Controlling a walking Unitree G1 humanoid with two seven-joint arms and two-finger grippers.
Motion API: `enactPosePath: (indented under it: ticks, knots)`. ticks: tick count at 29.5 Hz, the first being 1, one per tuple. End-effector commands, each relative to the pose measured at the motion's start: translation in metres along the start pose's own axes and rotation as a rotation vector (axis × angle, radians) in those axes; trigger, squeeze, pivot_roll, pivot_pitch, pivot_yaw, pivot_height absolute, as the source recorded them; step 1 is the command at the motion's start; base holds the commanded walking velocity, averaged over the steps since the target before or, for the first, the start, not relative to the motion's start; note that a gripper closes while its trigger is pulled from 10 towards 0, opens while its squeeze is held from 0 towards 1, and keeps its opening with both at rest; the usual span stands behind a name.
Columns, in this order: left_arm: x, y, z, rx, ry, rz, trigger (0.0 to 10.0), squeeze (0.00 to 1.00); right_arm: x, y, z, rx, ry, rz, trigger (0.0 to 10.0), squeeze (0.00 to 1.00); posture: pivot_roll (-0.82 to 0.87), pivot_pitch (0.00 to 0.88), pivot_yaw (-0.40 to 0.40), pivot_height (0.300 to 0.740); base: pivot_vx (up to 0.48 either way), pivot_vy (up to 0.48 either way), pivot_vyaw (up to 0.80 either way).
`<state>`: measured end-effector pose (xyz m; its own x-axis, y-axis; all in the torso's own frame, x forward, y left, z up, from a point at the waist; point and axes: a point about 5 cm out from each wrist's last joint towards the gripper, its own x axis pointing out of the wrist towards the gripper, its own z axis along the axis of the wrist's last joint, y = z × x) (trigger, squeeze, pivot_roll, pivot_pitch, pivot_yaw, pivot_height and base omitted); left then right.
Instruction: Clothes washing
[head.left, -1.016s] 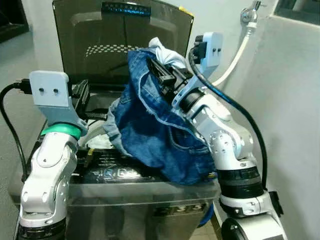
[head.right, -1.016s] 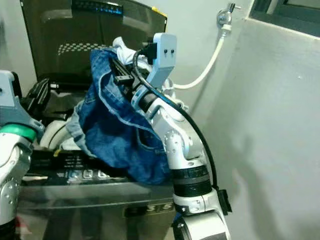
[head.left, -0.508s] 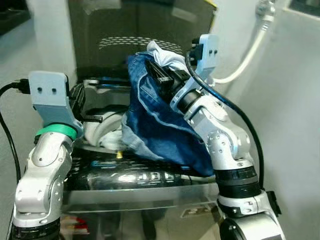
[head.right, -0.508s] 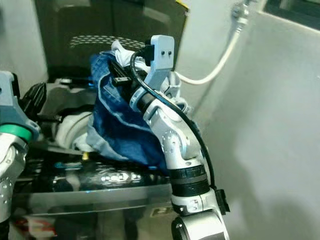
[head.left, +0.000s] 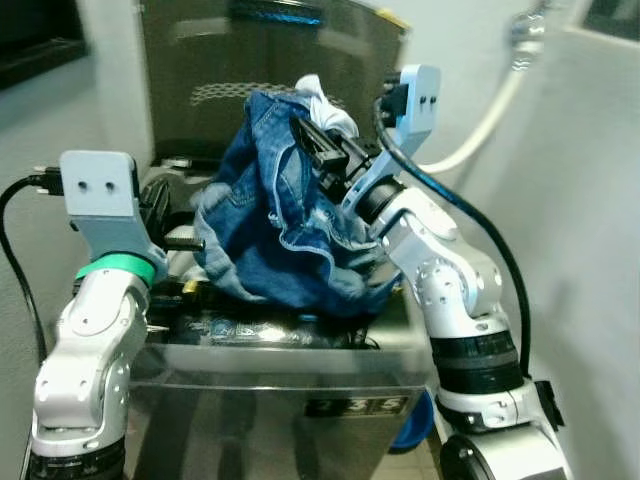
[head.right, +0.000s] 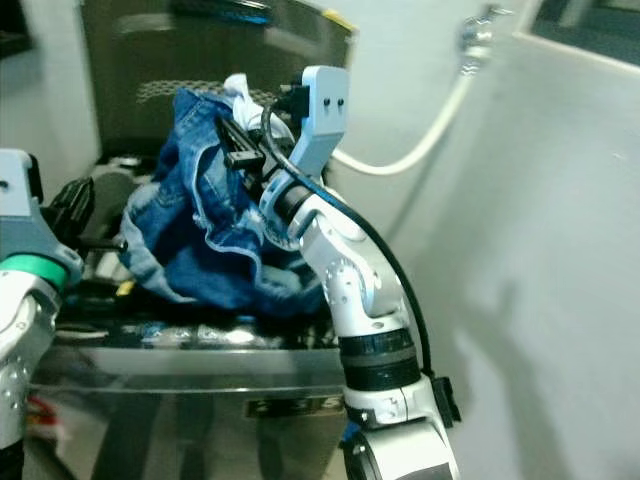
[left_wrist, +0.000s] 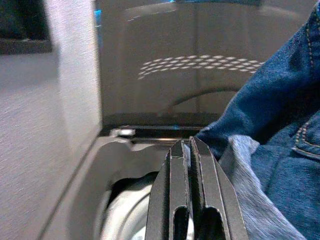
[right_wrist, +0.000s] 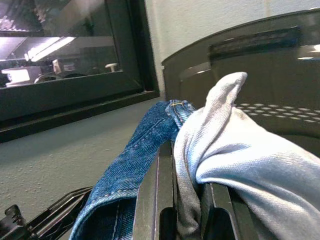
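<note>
- Your right gripper is clamped on the blue jeans and a white cloth, high over the washing machine.
- Your left gripper has its fingers pressed together, holding nothing, just beside the jeans.

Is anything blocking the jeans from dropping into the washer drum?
Nothing visible does. The lid stands open and the jeans, clamped in the right gripper, hang over the washer's opening. The left gripper sits beside it, fingers shut.
</note>
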<state>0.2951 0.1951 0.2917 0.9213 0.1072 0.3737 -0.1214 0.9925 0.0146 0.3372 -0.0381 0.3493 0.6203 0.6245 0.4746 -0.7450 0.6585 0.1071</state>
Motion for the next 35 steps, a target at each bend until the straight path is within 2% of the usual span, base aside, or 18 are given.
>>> enactPosePath:
  ticks: [1,7,13,16,19,21,22,24,26,27,28,29,30,33,35]
  knots:
    - [-0.002,0.004,-0.002,0.023,0.008,0.026,10.0,0.0,0.009,0.012,0.007,-0.006,-0.027,0.058,10.0,0.0,0.06,0.012,-0.04,0.74,0.0,0.0,0.0]
    - [-0.004,0.006,-0.001,0.023,0.005,0.038,10.0,0.0,0.017,0.021,-0.002,-0.006,0.01,0.114,10.0,0.0,0.07,0.01,-0.058,0.74,0.0,0.0,0.0]
    - [-0.006,0.005,0.0,0.015,0.003,0.037,10.0,0.0,0.022,0.024,-0.007,0.002,0.026,0.128,10.0,0.0,0.08,0.009,-0.075,0.74,0.0,0.0,0.0]
    - [-0.009,0.007,0.002,0.019,-0.006,0.041,10.0,0.0,0.028,0.026,-0.008,0.02,0.027,0.138,10.0,0.0,0.09,0.01,-0.086,0.74,0.0,0.48,0.0]
    - [-0.01,0.009,0.002,0.02,-0.007,0.048,10.0,0.0,0.042,0.032,0.001,0.028,0.003,0.174,10.0,0.0,0.09,0.012,-0.079,0.74,0.0,0.48,0.0]
    - [-0.01,0.008,0.002,0.03,-0.008,0.039,10.0,0.0,0.058,0.035,0.035,0.089,-0.109,0.207,10.0,0.0,0.08,0.016,-0.074,0.74,0.0,0.0,0.0]
    - [-0.01,0.008,0.002,0.03,-0.008,0.039,10.0,0.0,0.058,0.035,0.035,0.089,-0.109,0.207,10.0,0.0,0.08,0.016,-0.074,0.74,0.0,0.0,0.0]
    - [-0.009,0.006,0.002,0.037,-0.007,0.032,10.0,0.0,0.07,0.034,0.074,0.155,-0.242,0.21,10.0,0.0,0.08,0.021,-0.073,0.74,0.0,0.0,0.0]
    - [-0.009,0.005,0.001,0.043,0.0,0.03,10.0,0.0,0.076,0.024,0.108,0.254,-0.361,0.155,10.0,0.0,0.09,0.029,-0.073,0.74,0.0,0.0,0.0]
    - [-0.01,0.004,0.001,0.056,0.008,0.015,10.0,0.0,0.077,0.014,0.12,0.253,-0.396,0.102,10.0,0.0,0.1,0.037,-0.071,0.74,0.0,0.0,0.0]
    - [-0.01,0.004,0.001,0.056,0.008,0.015,10.0,0.0,0.077,0.014,0.12,0.253,-0.396,0.102,10.0,0.0,0.1,0.037,-0.071,0.74,0.0,0.0,0.0]
    - [-0.011,0.003,0.001,0.066,0.012,0.004,10.0,0.0,0.077,0.008,0.127,0.245,-0.415,0.068,10.0,0.0,0.1,0.037,-0.071,0.74,0.0,0.0,0.0]
    - [-0.012,0.002,0.001,0.073,0.016,-0.01,10.0,0.0,0.077,0.001,0.124,0.186,-0.402,0.026,10.0,0.0,0.1,0.041,-0.07,0.74,0.0,0.0,0.0]
    - [-0.012,0.001,0.0,0.077,0.018,-0.019,10.0,0.0,0.077,-0.002,0.122,0.145,-0.39,0.001,10.0,0.0,0.1,0.041,-0.07,0.74,0.0,0.0,0.0]
    - [-0.013,0.0,0.0,0.088,0.026,-0.055,10.0,0.0,0.075,-0.015,0.083,-0.057,-0.232,-0.079,10.0,0.0,0.1,0.044,-0.069,0.74,0.0,0.0,0.0]
